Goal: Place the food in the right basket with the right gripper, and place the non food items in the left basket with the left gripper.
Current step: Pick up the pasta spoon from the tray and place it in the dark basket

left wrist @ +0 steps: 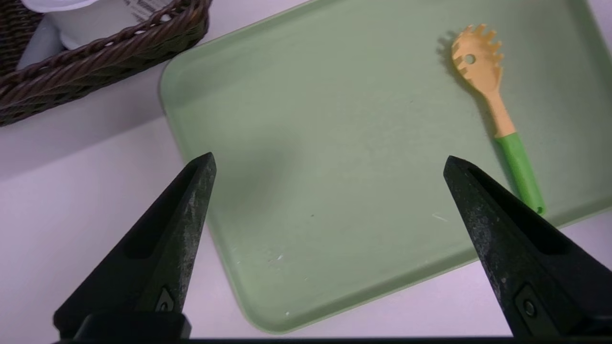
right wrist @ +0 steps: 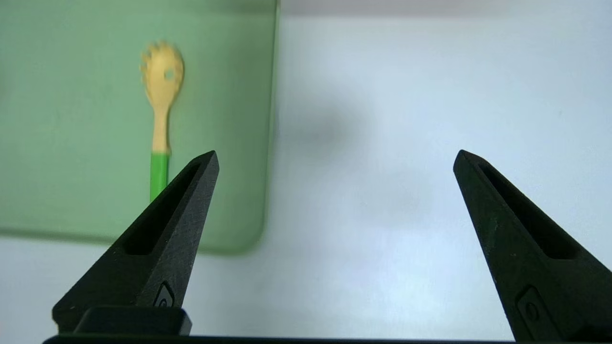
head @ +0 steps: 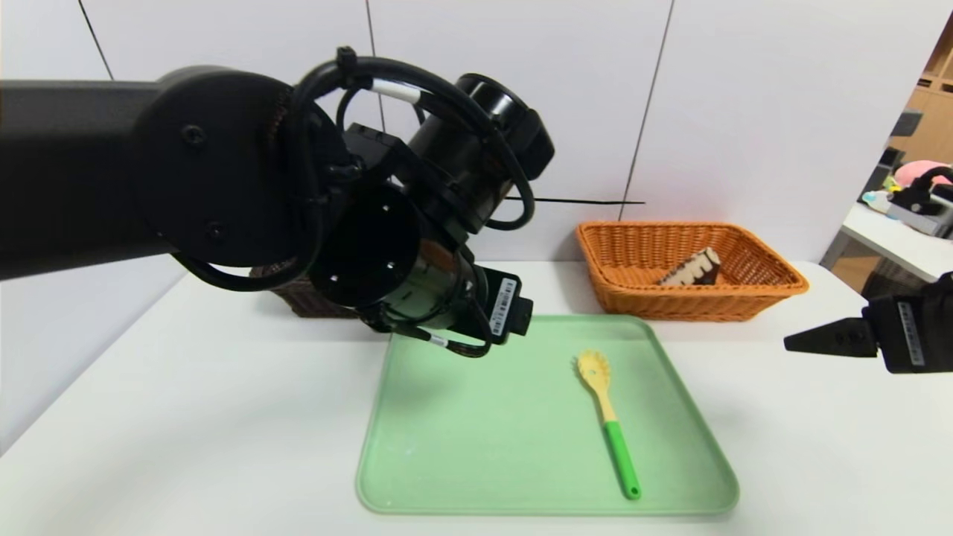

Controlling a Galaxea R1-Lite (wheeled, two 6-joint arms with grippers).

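Note:
A pasta spoon [head: 607, 417] with a yellow head and a green handle lies on the right half of the green tray [head: 484, 447]. The orange right basket [head: 618, 298] holds a brown-and-white piece of food [head: 692, 269]. The dark left basket [left wrist: 95, 62] holds a white item [left wrist: 81, 24] and is mostly hidden behind my left arm in the head view. My left gripper [left wrist: 329, 159] hangs open and empty above the tray's [left wrist: 334, 95] left part, away from the spoon [left wrist: 497, 114]. My right gripper [right wrist: 335, 154] is open and empty over bare table, right of the tray [right wrist: 71, 143].
The white table [head: 186, 417] runs to a white wall behind the baskets. My left arm [head: 223, 179] fills the upper left of the head view. A second table with clutter [head: 908, 238] stands off to the far right.

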